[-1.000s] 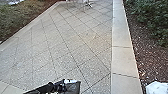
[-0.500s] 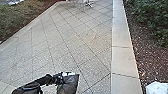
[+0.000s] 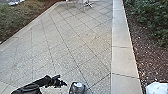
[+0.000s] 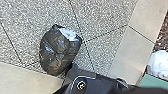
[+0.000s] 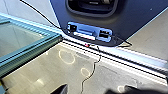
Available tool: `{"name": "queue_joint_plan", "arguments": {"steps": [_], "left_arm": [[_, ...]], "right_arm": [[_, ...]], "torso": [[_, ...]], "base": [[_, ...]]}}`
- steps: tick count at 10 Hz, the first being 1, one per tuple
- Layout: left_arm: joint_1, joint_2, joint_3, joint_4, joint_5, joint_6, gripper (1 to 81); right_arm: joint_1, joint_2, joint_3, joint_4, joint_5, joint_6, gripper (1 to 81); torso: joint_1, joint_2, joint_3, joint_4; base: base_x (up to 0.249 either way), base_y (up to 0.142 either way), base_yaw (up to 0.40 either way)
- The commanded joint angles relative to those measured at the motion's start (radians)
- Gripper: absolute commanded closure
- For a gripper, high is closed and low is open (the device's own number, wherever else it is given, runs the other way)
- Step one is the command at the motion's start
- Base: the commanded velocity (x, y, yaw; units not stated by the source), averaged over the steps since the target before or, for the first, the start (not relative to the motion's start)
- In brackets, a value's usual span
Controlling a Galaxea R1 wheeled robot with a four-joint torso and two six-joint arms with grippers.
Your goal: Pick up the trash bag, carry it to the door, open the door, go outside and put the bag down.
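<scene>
In the head view my left gripper is open at the bottom, at the end of the black arm. The black trash bag is just right of it, with a gap between them. The left wrist view has the same bag, bunched and shiny with a pale patch on top, against the paving; whether it touches the ground I cannot tell. A teal-framed glass door stands beside the sill in the right wrist view. How my right gripper stands is unclear.
Speckled paving stretches ahead, bordered by a pale stone curb on the right. Mulch and shrubs lie beyond it, with more plants at left. A white object is at lower right; furniture legs stand far off.
The bag has come away from my left gripper, which held it before, and is now lower and apart from it. The left arm was already in view at first. The camera has stayed still.
</scene>
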Motion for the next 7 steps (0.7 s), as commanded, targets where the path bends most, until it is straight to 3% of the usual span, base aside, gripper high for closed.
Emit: {"name": "queue_joint_plan", "arguments": {"steps": [1,2,3,4,5,6,7], "left_arm": [[0.071,0.014,-0.016,0.029,0.085,0.039,1.0],[0.169,0.040,-0.019,0.062,0.073,0.053,1.0],[0.254,0.057,-0.017,0.071,0.054,0.085,1.0],[0.337,0.072,-0.017,0.071,-0.004,0.133,1.0],[0.404,0.079,-0.016,0.071,-0.031,0.154,1.0],[0.480,0.088,-0.016,0.071,-0.056,0.197,1.0],[0.533,0.097,-0.016,0.070,-0.071,0.238,1.0]], "right_arm": [[-0.035,0.014,0.008,-0.001,-0.081,0.005,1.0],[-0.038,0.014,0.007,-0.001,-0.081,0.005,1.0],[-0.038,0.014,0.003,-0.002,-0.081,0.007,1.0],[-0.036,0.014,-0.003,-0.002,-0.081,0.007,1.0],[-0.035,0.014,-0.007,-0.001,-0.081,0.008,1.0],[-0.033,0.014,-0.010,-0.001,-0.081,0.008,1.0],[-0.033,0.014,-0.009,-0.001,-0.081,0.008,1.0]], "torso": [[0.000,0.000,0.096,0.000],[0.000,0.000,0.115,0.000],[0.000,0.000,0.144,0.000],[0.000,0.000,0.175,0.000],[0.000,0.000,0.196,-0.071],[0.000,0.000,0.219,-0.078],[0.000,0.000,0.244,-0.100]], "base": [[0.000,0.000,0.000],[0.000,0.000,0.000],[0.000,0.000,0.000],[0.000,0.000,0.000],[0.000,0.000,0.000],[0.000,0.000,0.000],[0.000,0.000,0.000]]}}
